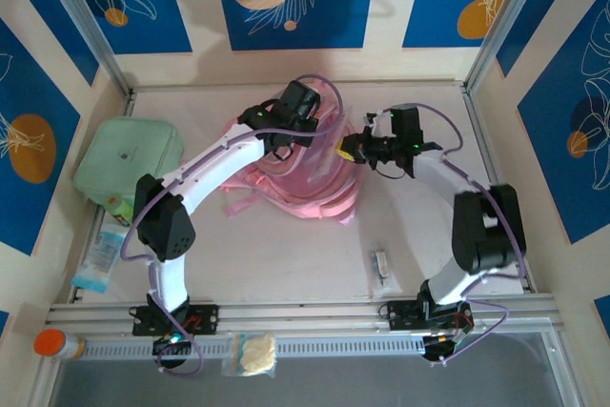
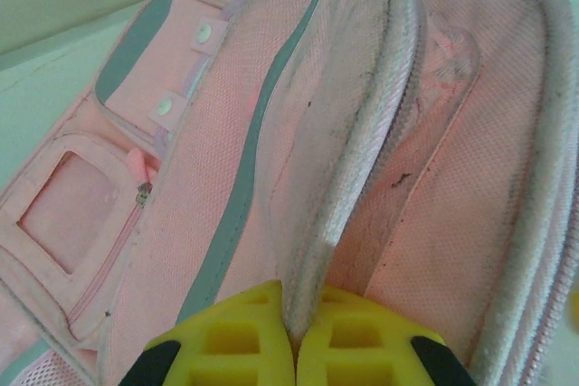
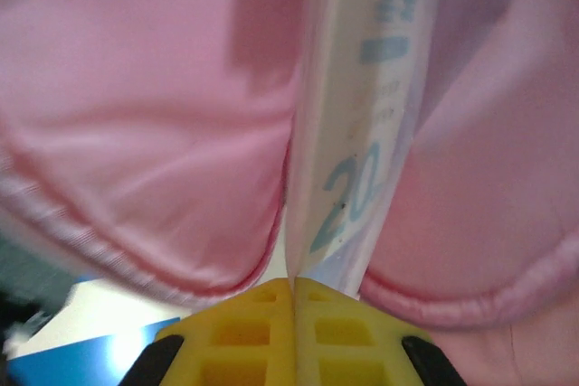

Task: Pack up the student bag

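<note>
From above, the large pink fabric backpack [image 1: 305,183] slumps mid-counter [image 1: 286,264] between the arms; it looks soft and light.

Left wrist: the left hand [image 2: 291,336] pinches its grey piped opening rim [image 2: 403,51], likely the firmest hold.

Right wrist: the right hand [image 3: 294,309] is pressed together on a thin white blue-printed strip [image 3: 353,133] amid pink cloth.

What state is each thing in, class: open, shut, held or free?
large pink fabric backpack: unzipped, mouth open, rim pinched.
left gripper: shut on the backpack's padded rim.
thin white blue-printed packet: held, pink fabric either side.
right gripper: shut on the packet.
mint-green square soft case: lying free, apparently closed.
</note>
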You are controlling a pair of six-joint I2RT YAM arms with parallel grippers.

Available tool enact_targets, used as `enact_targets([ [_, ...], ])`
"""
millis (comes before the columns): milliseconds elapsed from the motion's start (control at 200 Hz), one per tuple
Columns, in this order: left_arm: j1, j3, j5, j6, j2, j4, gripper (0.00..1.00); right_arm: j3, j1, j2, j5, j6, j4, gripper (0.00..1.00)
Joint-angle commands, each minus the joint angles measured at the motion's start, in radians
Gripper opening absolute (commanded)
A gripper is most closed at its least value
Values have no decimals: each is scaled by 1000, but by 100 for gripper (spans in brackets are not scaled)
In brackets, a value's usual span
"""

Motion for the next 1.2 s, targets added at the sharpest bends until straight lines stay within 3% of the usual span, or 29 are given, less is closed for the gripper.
enact_targets([
  [0,12,52,15,-75,-39,49,0,-42,17,80,2,-1,102,0],
  [100,15,59,33,-85,-39,43,0,-43,29,129,63,-58,38,0],
  [260,15,56,51,-102,-42,35,0,-43,40,170,95,-14,66,0],
  [565,14,31,89,-159,-48,70,0,223,162,306,222,53,62,0],
  [705,21,27,81,-171,-44,73,0,286,169,375,168,86,106,0],
  [955,39,9,106,-178,-35,88,0,188,116,264,168,39,38,32],
  [1090,41,-12,134,-194,-26,90,0,158,71,145,149,-63,-112,34],
  [1195,41,-44,155,-214,-19,93,0,111,32,35,203,-122,-251,34],
])
